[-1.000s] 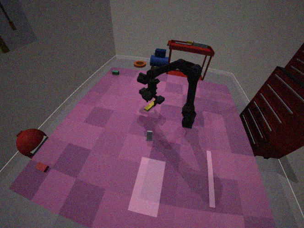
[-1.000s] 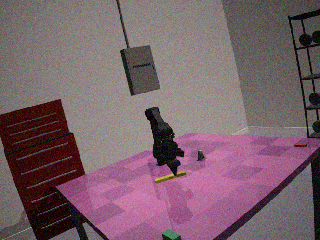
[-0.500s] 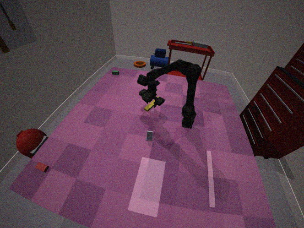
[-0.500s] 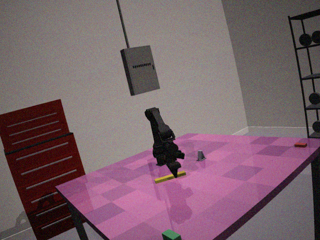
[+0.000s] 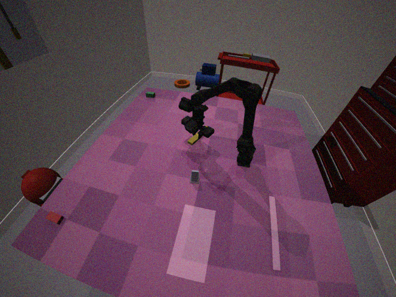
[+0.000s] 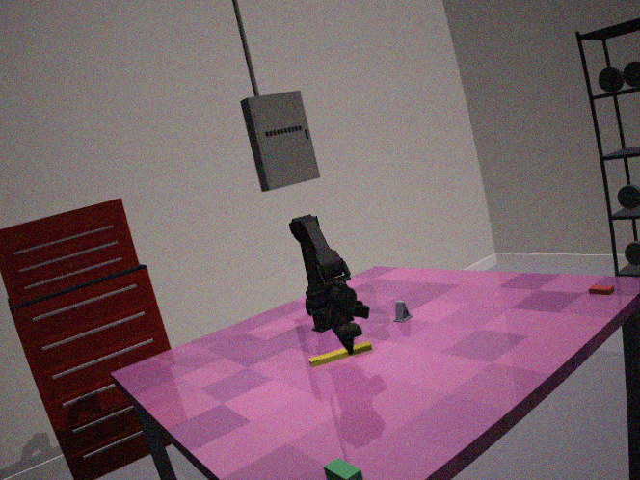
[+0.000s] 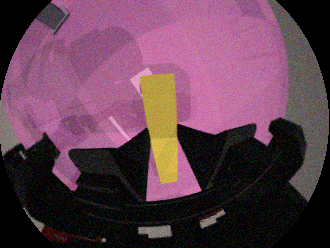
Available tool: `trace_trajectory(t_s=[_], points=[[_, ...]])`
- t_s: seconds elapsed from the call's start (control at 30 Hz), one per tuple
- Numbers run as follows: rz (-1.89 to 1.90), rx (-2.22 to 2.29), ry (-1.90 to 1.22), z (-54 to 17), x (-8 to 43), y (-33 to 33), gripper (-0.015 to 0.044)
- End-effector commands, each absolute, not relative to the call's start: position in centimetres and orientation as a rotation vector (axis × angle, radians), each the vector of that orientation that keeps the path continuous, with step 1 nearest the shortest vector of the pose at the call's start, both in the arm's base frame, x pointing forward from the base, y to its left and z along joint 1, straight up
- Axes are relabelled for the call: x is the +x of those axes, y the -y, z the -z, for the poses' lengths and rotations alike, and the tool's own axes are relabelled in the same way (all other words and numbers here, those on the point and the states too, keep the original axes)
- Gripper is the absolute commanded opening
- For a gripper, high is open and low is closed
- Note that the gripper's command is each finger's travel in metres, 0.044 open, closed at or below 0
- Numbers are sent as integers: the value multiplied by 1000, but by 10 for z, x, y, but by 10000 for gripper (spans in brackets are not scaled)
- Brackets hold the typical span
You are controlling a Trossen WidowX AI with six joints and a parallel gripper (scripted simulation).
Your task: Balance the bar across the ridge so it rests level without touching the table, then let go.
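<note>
Fingers at the yellow bar (image 6: 339,354)
It lies flat on the pink surface (image 6: 465,371), long axis running straight away from the wrist camera; fingers pinch it.

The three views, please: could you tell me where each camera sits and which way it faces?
Top: high above the table's front, looking down; whole arm shows.
Exterior: beside the table, level, facing the end effector on the yellow bar.
Wrist: on the arm, looking down past the fingers.
All three share the bar; top and exterior share the grey ridge.
</note>
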State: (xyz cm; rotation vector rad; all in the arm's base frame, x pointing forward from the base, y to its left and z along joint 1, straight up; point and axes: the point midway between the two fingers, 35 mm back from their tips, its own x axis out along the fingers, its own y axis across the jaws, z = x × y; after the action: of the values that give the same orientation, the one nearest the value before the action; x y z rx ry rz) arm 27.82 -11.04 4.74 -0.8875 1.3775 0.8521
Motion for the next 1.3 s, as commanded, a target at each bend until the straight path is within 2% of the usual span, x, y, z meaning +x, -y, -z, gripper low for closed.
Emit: trace_trajectory(t_s=[0.0, 0.07, 0.17, 0.2, 1.27], points=[[-852, -887, -1378, -47, 278, 110, 98], [-852, -887, -1378, -47, 278, 110, 85], [-852, -888, -1377, -51, 279, 111, 6], [-852, -888, -1377, -54, 279, 111, 0], [-857, -891, -1373, -136, 280, 111, 0]])
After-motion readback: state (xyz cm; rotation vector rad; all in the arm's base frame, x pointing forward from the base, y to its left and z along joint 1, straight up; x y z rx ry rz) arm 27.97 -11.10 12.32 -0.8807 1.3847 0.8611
